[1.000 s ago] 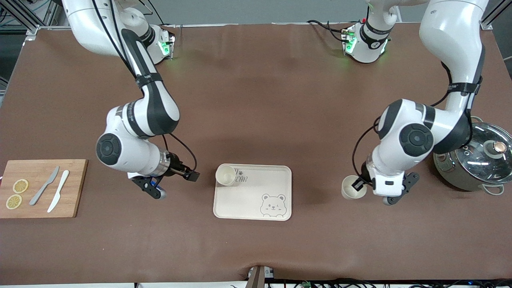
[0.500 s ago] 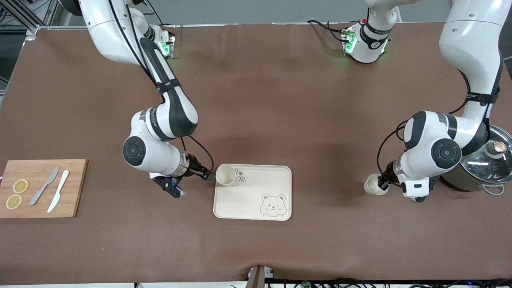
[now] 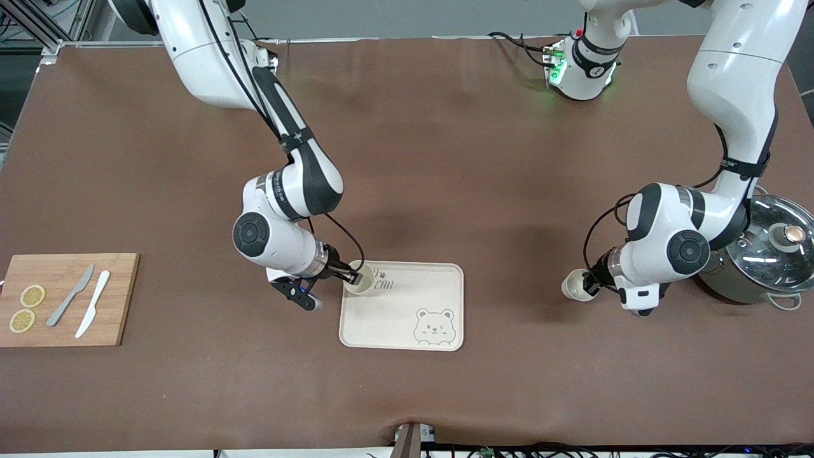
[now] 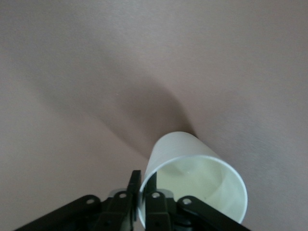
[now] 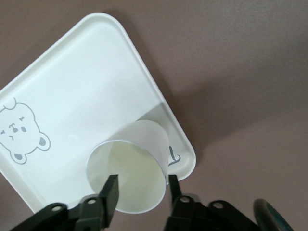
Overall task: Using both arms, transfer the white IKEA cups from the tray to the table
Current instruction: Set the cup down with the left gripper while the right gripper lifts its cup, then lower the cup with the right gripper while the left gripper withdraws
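One white cup [image 3: 360, 280] stands on the corner of the bear tray [image 3: 439, 280] nearest the right arm's base; it also shows in the right wrist view [image 5: 139, 144]. My right gripper [image 3: 353, 277] is open at its rim [image 5: 143, 185], one finger over the mouth and the other outside the wall. My left gripper [image 3: 590, 284] is shut on the wall of the second white cup [image 3: 575, 285], at or just above the table between the tray and the pot. In the left wrist view that cup [image 4: 192, 178] is pinched at the rim by the gripper [image 4: 143, 192].
A steel pot with a glass lid [image 3: 757, 261] stands close beside the left arm's elbow. A wooden cutting board [image 3: 121, 280] with two knives [image 3: 70, 296] and lemon slices [image 3: 32, 296] lies at the right arm's end of the table.
My right gripper has moved from just short of the tray to the cup on the tray. My left gripper has carried its cup toward the pot, then a little back toward the tray.
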You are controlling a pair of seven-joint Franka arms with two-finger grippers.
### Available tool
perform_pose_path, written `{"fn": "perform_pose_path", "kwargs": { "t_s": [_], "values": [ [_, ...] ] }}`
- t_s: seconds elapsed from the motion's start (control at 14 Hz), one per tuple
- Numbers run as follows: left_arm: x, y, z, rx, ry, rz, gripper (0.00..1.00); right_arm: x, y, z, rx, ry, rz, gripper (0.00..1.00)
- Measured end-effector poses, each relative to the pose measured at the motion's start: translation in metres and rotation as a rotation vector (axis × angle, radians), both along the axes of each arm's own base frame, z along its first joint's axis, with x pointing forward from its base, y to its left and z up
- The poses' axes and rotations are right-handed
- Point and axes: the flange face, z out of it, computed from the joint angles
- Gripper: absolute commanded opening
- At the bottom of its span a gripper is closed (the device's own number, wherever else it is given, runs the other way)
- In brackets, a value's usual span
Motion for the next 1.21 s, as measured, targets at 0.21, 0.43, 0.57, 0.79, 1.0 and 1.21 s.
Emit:
{"fn": "perform_pose_path", "kwargs": {
  "t_s": [0.21,0.43,0.57,0.79,1.0,1.21],
  "values": [
    [0.003,0.024,0.003,-0.003,-0.008,0.012,1.0,-0.001,0.002,-0.005,-0.004,0.001,0.002,0.0],
    [0.01,0.025,0.032,-0.002,-0.057,0.045,1.0,0.002,-0.002,-0.004,-0.008,-0.004,-0.004,0.0],
    [0.02,0.025,0.068,-0.004,-0.116,0.094,1.0,0.005,-0.004,0.003,-0.005,-0.001,-0.003,0.0],
    [0.029,0.026,0.112,-0.002,-0.193,0.102,1.0,0.015,-0.022,0.025,-0.002,0.033,-0.009,0.0],
    [0.037,0.027,0.141,-0.003,-0.247,0.106,1.0,0.029,-0.08,0.058,0.018,0.089,0.02,0.0],
    [0.038,0.031,0.157,0.001,-0.275,0.063,1.0,0.035,-0.144,0.076,-0.034,0.129,0.101,0.0]
  ]
}}
